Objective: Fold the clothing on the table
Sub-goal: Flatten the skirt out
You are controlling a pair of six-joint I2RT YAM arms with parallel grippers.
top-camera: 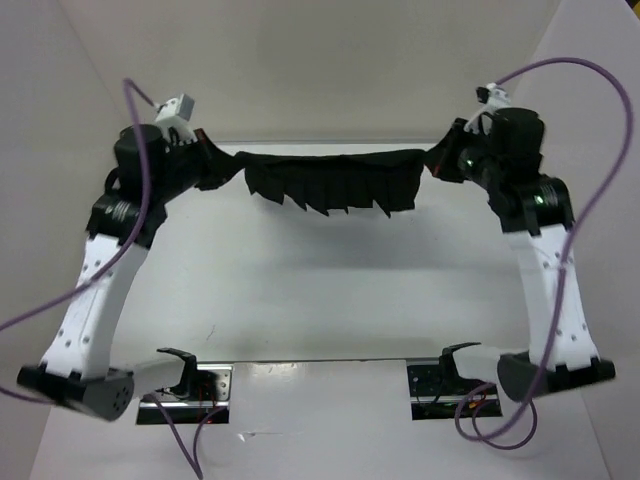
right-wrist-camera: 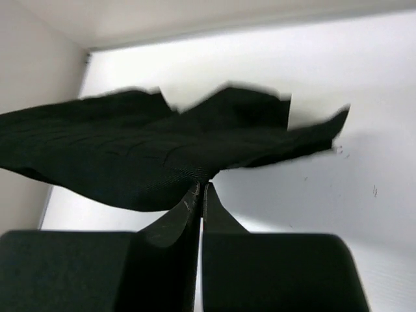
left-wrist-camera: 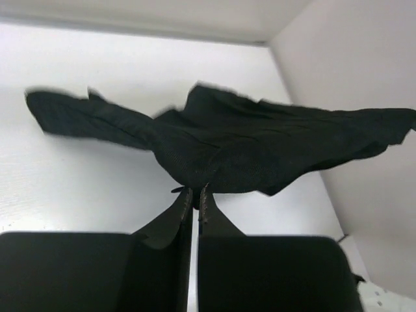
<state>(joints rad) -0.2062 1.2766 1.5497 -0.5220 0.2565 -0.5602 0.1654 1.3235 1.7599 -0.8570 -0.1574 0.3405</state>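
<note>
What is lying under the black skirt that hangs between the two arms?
Only the white table shows under the skirt; no other object is visible there. The strip directly behind the hanging hem is covered in the top view.

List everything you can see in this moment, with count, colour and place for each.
skirt: one, black, pleated, stretched between the two pincers above the far part of the table
table: one, white, beneath the skirt and arms
walls: white, around the table at the far end and both sides
cables: two, purple, one looping off each arm
brackets: two, black on metal plates, at the table's near edge
left arm: one, white and black, left side
right arm: one, white and black, right side
left pincer: one, black, shut on the skirt
right pincer: one, black, shut on the skirt
</note>
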